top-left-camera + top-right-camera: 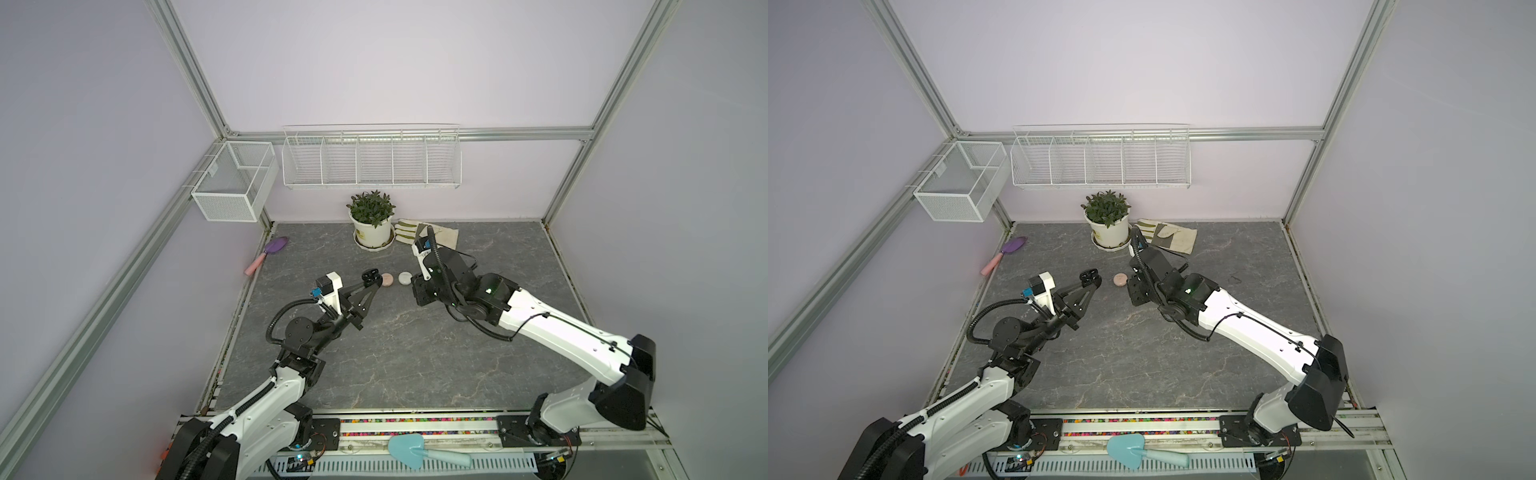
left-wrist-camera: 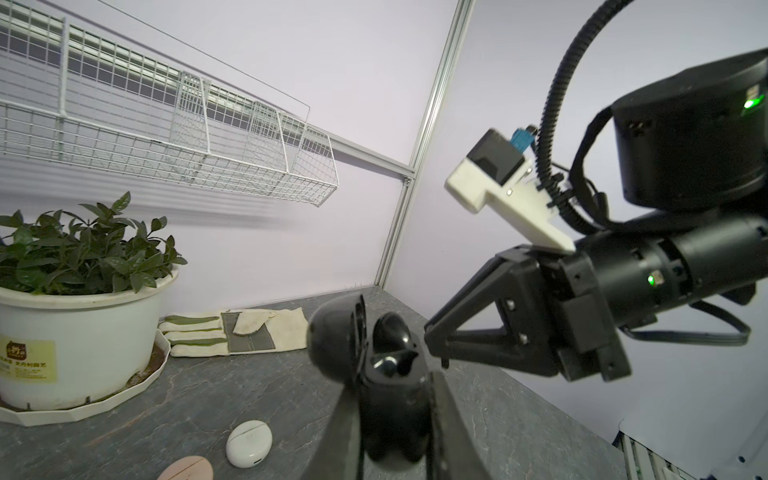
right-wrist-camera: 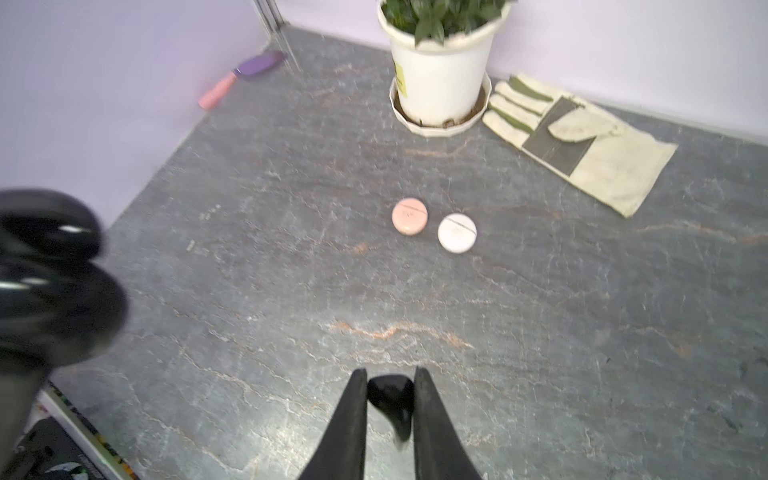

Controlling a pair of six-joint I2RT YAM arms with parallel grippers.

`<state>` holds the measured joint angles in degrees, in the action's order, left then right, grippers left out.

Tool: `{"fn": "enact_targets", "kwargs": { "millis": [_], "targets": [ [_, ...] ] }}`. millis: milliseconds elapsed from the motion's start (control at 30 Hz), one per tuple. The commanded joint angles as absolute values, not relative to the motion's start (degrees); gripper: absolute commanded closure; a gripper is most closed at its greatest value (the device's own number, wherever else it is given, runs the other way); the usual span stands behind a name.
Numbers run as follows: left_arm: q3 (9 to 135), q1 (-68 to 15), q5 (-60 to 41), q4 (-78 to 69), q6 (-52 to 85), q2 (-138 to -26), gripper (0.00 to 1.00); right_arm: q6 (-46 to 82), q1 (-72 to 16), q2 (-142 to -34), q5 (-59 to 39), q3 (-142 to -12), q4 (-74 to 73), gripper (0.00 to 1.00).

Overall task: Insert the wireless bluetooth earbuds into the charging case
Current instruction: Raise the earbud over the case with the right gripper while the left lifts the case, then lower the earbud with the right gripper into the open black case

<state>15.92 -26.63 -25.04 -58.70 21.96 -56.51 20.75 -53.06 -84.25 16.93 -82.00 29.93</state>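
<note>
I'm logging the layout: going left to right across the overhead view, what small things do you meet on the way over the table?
purple trowel → black case → pink case → white case

We can read no text; the yellow label point(image 2: 27, 360) on the white pot point(image 2: 95, 332) bears characters too blurred for us

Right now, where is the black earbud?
In the right wrist view, the black earbud is pinched in the jaws of the right gripper, above the table, with the pink case and white case beyond.
</note>
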Motion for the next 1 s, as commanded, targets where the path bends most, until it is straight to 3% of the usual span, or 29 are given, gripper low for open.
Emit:
{"fn": "enact_targets", "kwargs": {
  "millis": [0, 167, 533, 967],
  "targets": [
    [18.4, -26.4, -29.2, -65.9, 21.1, -59.2, 1.00, 18.8, -53.2, -83.0, 13.7, -85.7, 27.1, 0.79],
    [20.8, -26.5, -34.7, -68.1, 19.4, -63.5, 1.00, 18.0, -54.8, -83.4, 11.3, -89.9, 25.2, 0.80],
    [20.0, -26.5, -34.6, -79.0, 22.2, -68.9, 1.00, 18.2, -59.6, -86.5, 10.4, -93.0, 23.2, 0.80],
    [19.4, -26.5, -34.9, -74.7, 20.4, -66.0, 1.00, 17.8, -59.9, -88.9, 10.5, -94.9, 24.2, 0.81]
  ]
}}
